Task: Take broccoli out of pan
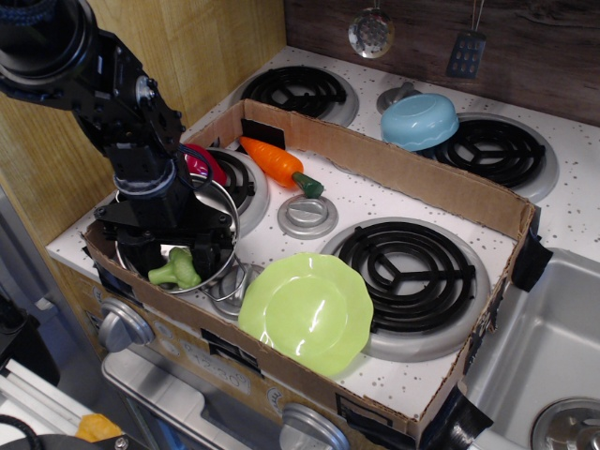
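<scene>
The light-green broccoli (175,271) lies on its side in the shiny steel pan (231,223) at the front left corner of the cardboard box. My black gripper (174,262) reaches down into the pan from above. Its fingers (208,255) stand apart on either side of the broccoli, low at the pan's bottom. The jaws look open around the broccoli, and I cannot tell whether they touch it. The arm hides most of the pan's inside.
A cardboard box wall (422,174) rings the stove top. Inside are a toy carrot (275,161), a red object (199,161) behind the pan, a silver disc (307,217), a lime-green plate (307,312) and a black burner (405,272). A light-blue bowl (419,120) sits behind the box.
</scene>
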Controlling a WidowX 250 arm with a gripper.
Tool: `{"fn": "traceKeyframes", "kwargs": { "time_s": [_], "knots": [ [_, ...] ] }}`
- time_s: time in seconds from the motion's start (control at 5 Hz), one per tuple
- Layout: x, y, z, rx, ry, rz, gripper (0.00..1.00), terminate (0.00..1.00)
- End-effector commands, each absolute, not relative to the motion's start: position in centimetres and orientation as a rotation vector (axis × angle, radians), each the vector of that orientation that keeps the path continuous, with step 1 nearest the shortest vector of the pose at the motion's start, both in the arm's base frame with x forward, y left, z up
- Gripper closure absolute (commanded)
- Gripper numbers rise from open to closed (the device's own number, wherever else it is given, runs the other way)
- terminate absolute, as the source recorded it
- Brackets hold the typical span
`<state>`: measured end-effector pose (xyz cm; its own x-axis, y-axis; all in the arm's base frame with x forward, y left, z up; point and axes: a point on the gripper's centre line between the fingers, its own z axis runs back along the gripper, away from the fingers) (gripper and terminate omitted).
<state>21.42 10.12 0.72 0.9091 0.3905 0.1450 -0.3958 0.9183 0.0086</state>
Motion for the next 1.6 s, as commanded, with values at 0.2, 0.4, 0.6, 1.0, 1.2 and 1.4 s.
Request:
{"fn": "traceKeyframes", "kwargs": {
  "time_s": [0.2,0.4,0.6,1.0,1.2,1.4],
  "knots": [
    [24.5,9.7,7.0,0.142,-0.161,0.298,1.00,0.00],
    [25.5,8.7,10.0,0.204,-0.155,0.285,1.00,0.00],
    [27.0,5.4,12.9,0.171,-0.056,0.371,1.00,0.00],
    [30.0,-2.5,13.4,0.029,-0.137,0.418,1.00,0.00],
    [30.2,-5.0,12.0,-0.035,-0.129,0.433,1.00,0.00],
    [28.7,-8.3,11.1,-0.042,-0.148,0.539,1.00,0.00]
  ]
}}
